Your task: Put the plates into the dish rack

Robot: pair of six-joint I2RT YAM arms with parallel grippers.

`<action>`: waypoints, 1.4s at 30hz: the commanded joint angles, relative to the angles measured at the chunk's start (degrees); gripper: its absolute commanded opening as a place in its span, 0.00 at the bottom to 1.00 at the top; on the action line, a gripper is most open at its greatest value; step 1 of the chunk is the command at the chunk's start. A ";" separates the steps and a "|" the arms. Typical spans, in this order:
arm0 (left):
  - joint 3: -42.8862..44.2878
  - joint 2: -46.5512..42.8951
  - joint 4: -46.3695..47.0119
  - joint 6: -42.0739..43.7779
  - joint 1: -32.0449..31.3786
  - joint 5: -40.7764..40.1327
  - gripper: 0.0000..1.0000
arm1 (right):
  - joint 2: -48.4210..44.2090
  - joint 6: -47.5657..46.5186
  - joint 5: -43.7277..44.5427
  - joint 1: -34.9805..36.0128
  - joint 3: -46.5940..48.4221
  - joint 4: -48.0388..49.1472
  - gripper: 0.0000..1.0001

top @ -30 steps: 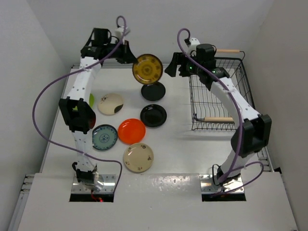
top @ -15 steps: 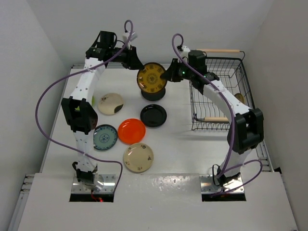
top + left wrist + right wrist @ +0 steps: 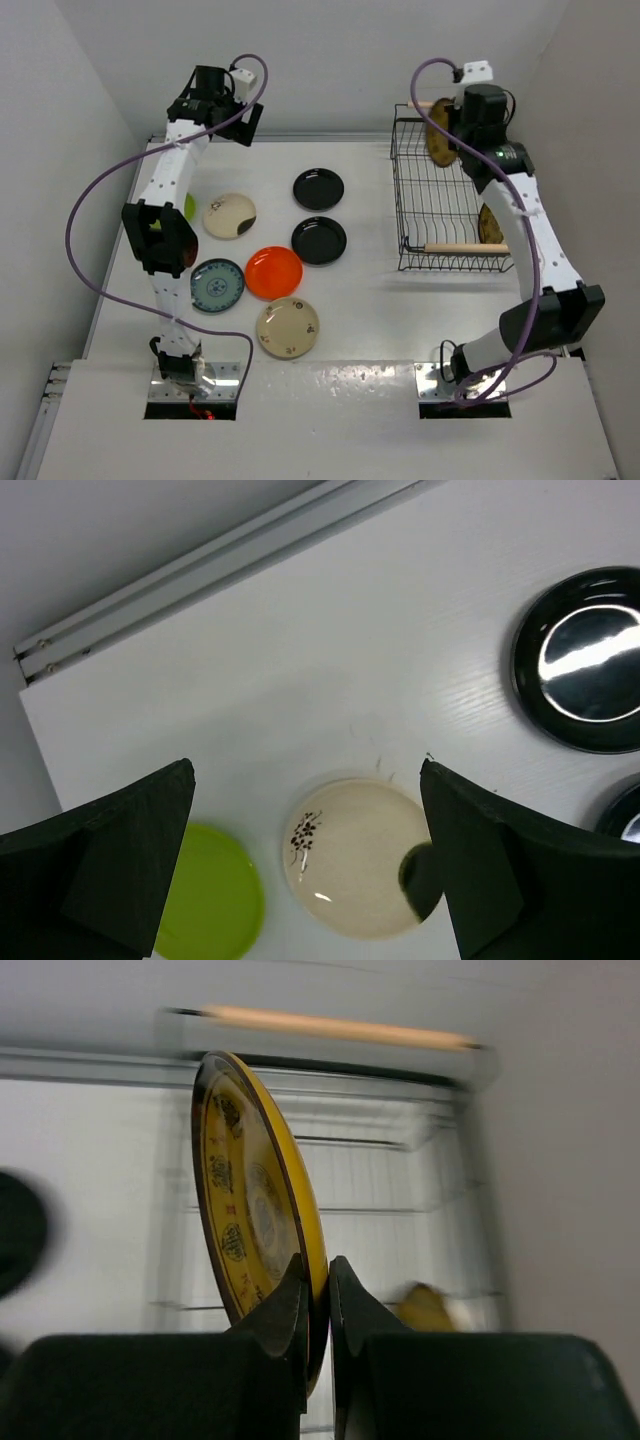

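Observation:
My right gripper (image 3: 318, 1280) is shut on the rim of a gold-brown patterned plate (image 3: 250, 1190), held on edge over the far end of the black wire dish rack (image 3: 420, 205). In the top view that plate (image 3: 438, 132) hangs by the right gripper (image 3: 452, 128). A second gold-brown plate (image 3: 490, 222) stands in the rack. My left gripper (image 3: 242, 112) is open and holds nothing, high above the table's far left. Below it lie a cream plate (image 3: 360, 855), a lime green plate (image 3: 205, 895) and a black plate (image 3: 580, 660).
Flat on the table lie two black plates (image 3: 318, 188) (image 3: 319, 240), an orange-red plate (image 3: 273, 272), a teal plate (image 3: 217, 285) and a second cream plate (image 3: 288, 327). The rack's near wooden handle (image 3: 458, 248) faces me. White walls close in at the back and sides.
The gold-brown plate passed from the left gripper to the right one. The left gripper opened and drew back left. The right arm swung right, carrying the plate over the rack.

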 commanded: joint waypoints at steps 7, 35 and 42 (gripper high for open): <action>-5.34 1.64 0.16 3.08 -0.14 -3.15 1.00 | 2.84 -18.38 22.49 -10.07 -7.23 -4.95 0.00; -4.29 4.89 -1.42 3.61 0.39 -2.62 1.00 | 10.49 -11.70 11.77 -17.11 -20.95 -4.06 0.18; -4.29 4.89 -1.42 4.13 0.39 -3.15 1.00 | 10.14 -11.52 11.24 -17.20 -19.90 -4.50 0.45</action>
